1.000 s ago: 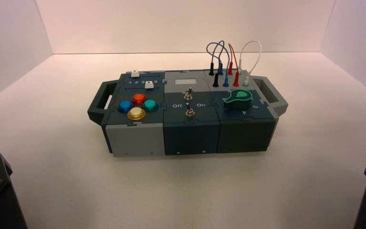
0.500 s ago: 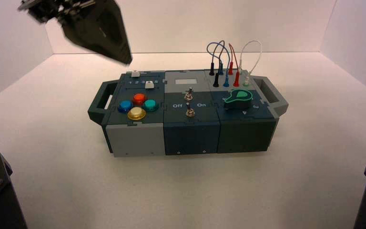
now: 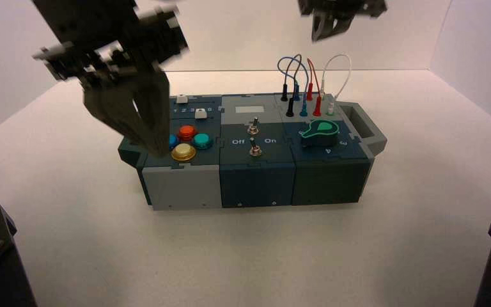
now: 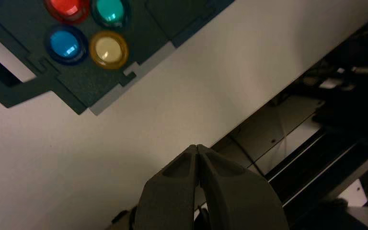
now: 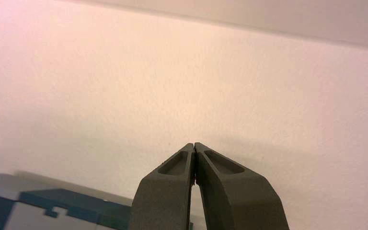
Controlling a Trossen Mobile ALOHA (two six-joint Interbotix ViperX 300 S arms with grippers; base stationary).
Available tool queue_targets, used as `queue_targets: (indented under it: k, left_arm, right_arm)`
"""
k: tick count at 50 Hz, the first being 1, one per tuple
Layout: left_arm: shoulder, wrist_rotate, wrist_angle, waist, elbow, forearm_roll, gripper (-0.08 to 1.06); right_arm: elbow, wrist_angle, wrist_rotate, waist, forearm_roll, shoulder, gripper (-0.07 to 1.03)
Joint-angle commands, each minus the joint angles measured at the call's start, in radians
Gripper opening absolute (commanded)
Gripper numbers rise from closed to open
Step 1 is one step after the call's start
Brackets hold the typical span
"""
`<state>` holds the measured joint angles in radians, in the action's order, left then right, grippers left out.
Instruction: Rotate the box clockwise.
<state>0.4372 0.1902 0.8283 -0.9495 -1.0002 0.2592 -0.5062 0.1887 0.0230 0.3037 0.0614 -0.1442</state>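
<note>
In the high view, the box (image 3: 256, 185) sits in the middle of the pale table (image 3: 256, 256), its long side running left to right. The left gripper (image 3: 160, 152) hangs over the box's left end — it hides the left handle in part and some of the blue button (image 3: 173, 141). Right of it are the red button (image 3: 187, 132), the green button (image 3: 202, 141) and, nearest, the yellow button (image 3: 183, 152). Two white sliders (image 3: 201, 114) lie farther back on the left section. Two toggle switches (image 3: 255, 151) stand in the middle section, and the right section carries the green knob (image 3: 319, 132) with the looped wires (image 3: 297, 64) behind it. The right gripper (image 3: 319, 35) is up beyond the far right part of the box, above the wires in this view.

In the left wrist view, the left gripper's fingers are pressed together, with nothing between the tips. The four buttons and a corner of the box show apart from them.

In the right wrist view, the right gripper's fingers are also closed against each other at the tips — only an edge of the box shows, partly behind them.
</note>
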Motion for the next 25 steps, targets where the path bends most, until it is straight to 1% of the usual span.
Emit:
queue_targets:
  k: [1,3,10,14,19,25]
  left_arm:
    - [-0.081,-0.029,-0.014,-0.006,0.041,0.002,-0.03]
    - [-0.115,-0.043,-0.020,-0.006,0.054,0.002,-0.03]
    - [-0.212,-0.060,-0.029,-0.005,0.094,0.000,-0.03]
    - [-0.256,-0.078,-0.029,-0.006,0.112,0.000,-0.03]
    - [-0.285,-0.089,-0.029,-0.006,0.120,-0.002,-0.03]
    - [-0.307,-0.094,-0.029,-0.006,0.121,-0.003,-0.03]
  right_arm:
    - [0.057,0.005,0.000,0.002,0.005,-0.038,-0.02]
    - [0.067,0.009,0.000,0.002,0.005,-0.058,-0.02]
    - [0.106,0.041,-0.002,0.009,0.008,-0.117,-0.02]
    - [0.126,0.063,-0.002,0.018,0.009,-0.146,-0.02]
    - [0.144,0.081,-0.003,0.031,0.011,-0.179,-0.02]
    - [0.156,0.097,-0.002,0.037,0.015,-0.202,-0.02]
